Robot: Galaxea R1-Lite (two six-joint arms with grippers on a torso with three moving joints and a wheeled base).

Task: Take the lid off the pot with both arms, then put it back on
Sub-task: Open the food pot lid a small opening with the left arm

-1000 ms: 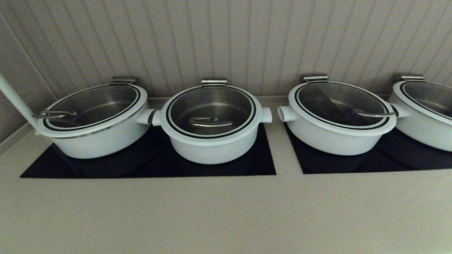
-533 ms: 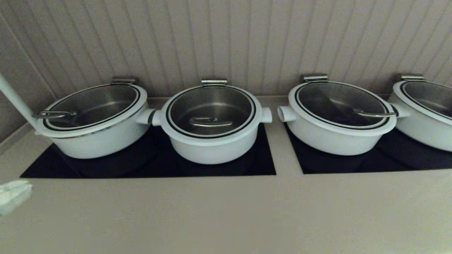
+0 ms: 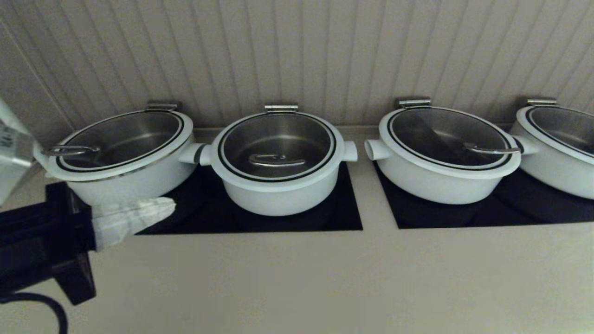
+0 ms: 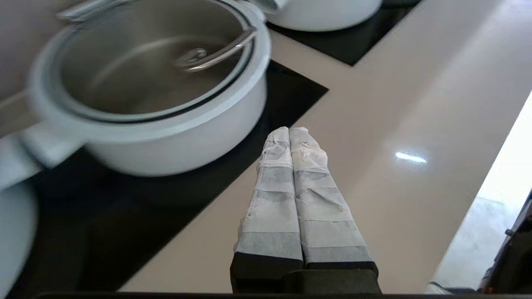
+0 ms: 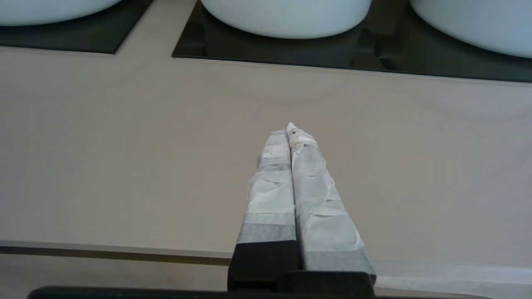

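Movement comes from the left gripper (image 3: 162,208), which has swung in from the left edge, jaws closed and empty, toward the pot (image 3: 278,185), whose lid (image 3: 277,144) remains seated; right gripper (image 5: 291,131), jaws closed, hangs over bare surface (image 3: 325,278), outside the head view

left gripper (image 3: 160,208) now well into head view from the left, fingers pressed together, near the leftmost pot (image 3: 125,157)
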